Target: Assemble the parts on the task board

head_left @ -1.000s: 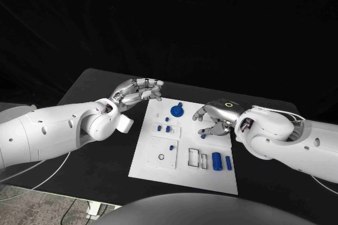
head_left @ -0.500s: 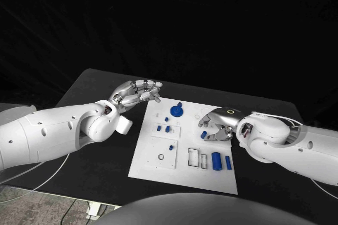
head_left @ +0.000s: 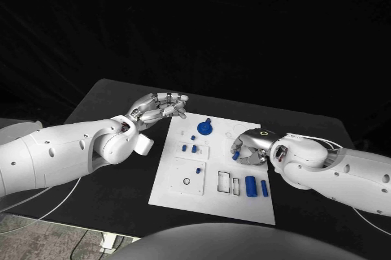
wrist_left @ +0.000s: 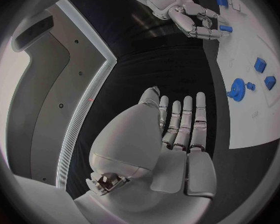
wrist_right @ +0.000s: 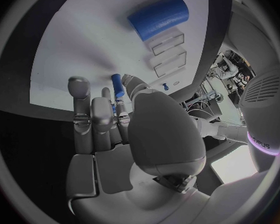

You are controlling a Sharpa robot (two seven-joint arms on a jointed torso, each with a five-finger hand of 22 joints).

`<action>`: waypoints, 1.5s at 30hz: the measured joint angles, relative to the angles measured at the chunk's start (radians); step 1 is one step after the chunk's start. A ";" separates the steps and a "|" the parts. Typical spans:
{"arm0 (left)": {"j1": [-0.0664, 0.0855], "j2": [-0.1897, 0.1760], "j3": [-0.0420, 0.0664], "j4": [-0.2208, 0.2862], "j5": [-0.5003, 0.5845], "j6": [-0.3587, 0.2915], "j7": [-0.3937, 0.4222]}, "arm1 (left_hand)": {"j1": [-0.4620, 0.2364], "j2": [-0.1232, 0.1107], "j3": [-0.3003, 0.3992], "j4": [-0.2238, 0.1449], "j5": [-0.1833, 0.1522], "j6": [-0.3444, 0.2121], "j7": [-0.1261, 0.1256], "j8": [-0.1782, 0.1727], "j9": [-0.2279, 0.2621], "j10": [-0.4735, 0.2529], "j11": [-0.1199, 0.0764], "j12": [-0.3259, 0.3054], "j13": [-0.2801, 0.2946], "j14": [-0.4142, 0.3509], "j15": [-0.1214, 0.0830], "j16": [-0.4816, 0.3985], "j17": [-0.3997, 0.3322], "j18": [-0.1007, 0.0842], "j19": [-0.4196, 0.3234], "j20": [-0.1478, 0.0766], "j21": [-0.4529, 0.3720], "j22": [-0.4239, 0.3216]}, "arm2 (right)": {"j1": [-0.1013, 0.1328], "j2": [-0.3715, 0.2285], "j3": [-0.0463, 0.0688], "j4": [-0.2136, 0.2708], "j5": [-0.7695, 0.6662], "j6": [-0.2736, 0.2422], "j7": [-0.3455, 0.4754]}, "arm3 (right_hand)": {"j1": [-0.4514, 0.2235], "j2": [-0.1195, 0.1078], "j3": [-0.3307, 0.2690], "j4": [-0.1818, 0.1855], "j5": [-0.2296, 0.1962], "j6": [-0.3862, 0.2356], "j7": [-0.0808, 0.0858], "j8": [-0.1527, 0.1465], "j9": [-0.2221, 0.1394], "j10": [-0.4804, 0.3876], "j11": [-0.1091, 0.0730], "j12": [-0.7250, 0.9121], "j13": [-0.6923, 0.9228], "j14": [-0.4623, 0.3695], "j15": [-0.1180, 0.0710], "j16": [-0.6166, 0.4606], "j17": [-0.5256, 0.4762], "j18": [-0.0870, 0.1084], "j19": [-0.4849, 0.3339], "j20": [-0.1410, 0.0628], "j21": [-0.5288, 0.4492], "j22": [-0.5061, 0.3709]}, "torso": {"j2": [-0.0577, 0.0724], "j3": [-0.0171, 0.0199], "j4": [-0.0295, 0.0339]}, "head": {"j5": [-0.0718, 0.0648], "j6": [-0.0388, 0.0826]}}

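Blue against silver, a small peg (wrist_right: pixel 117 86) stands between the closing thumb and fingers of the right hand (head_left: pixel 249 144), which hovers low over the middle of the white task board (head_left: pixel 212 206). Nearest the robot on the board, just beside that hand, lie a thick blue cylinder (head_left: pixel 251 187) and a thinner blue rod (head_left: pixel 263 187), next to clear rectangular slots (head_left: pixel 223 182). The grip is not yet closed, so I judge the peg could tilt or slip out as it is lifted, or catch on a hole's edge and jam. Beyond the right hand stands a blue gear (head_left: pixel 205 127); a careless sweep could knock it. Farther off, past the board's far corner, the left hand (head_left: pixel 160 107) hangs with fingers loosely spread, holding nothing. Which hole the peg is meant for is hidden under the right hand, but the peg's lower end can be made out.
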 measured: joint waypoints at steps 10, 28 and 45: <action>-0.001 0.001 0.000 -0.002 0.000 0.003 0.000 | 0.000 0.000 0.000 0.000 0.000 0.000 0.000 0.000 0.000 0.000 0.000 0.000 -0.001 0.000 0.000 0.000 -0.001 0.000 0.000 0.000 0.000 0.000 | -0.011 0.009 0.000 -0.023 0.012 -0.041 0.040 | 0.012 0.008 0.045 -0.020 -0.017 0.082 0.017 0.041 0.029 0.123 -0.020 -0.012 -0.029 0.000 0.000 -0.001 -0.008 0.000 0.000 0.000 0.016 0.000 | 0.000 0.0000 -0.0006 | 0.002 0.000; -0.003 0.002 0.000 -0.003 0.000 0.003 -0.001 | 0.005 0.005 0.000 0.000 0.000 0.000 0.000 0.004 -0.001 0.000 0.000 0.000 -0.004 0.000 0.000 0.000 -0.002 0.000 0.000 0.000 -0.005 0.001 | 0.007 -0.017 -0.002 0.016 0.026 -0.147 0.074 | 0.025 0.004 0.065 -0.041 -0.044 0.130 0.015 0.068 0.030 0.219 -0.046 -0.032 -0.051 0.005 -0.020 -0.012 -0.021 0.000 0.007 -0.018 0.027 0.000 | -0.002 0.0002 -0.0014 | 0.015 0.000; -0.008 0.017 0.000 -0.014 0.001 0.005 -0.003 | 0.005 0.005 0.000 0.000 0.000 0.000 0.000 0.004 -0.001 0.004 0.004 0.000 -0.005 -0.003 0.003 0.000 -0.002 0.000 0.000 0.000 -0.005 0.001 | 0.060 0.031 0.000 0.196 0.048 -0.104 0.054 | 0.038 0.006 0.073 -0.051 -0.027 0.130 0.015 0.068 0.030 0.234 -0.046 -0.058 -0.064 -0.002 -0.027 -0.030 -0.042 0.000 0.000 -0.025 -0.002 0.000 | -0.001 0.0004 -0.0012 | 0.009 0.000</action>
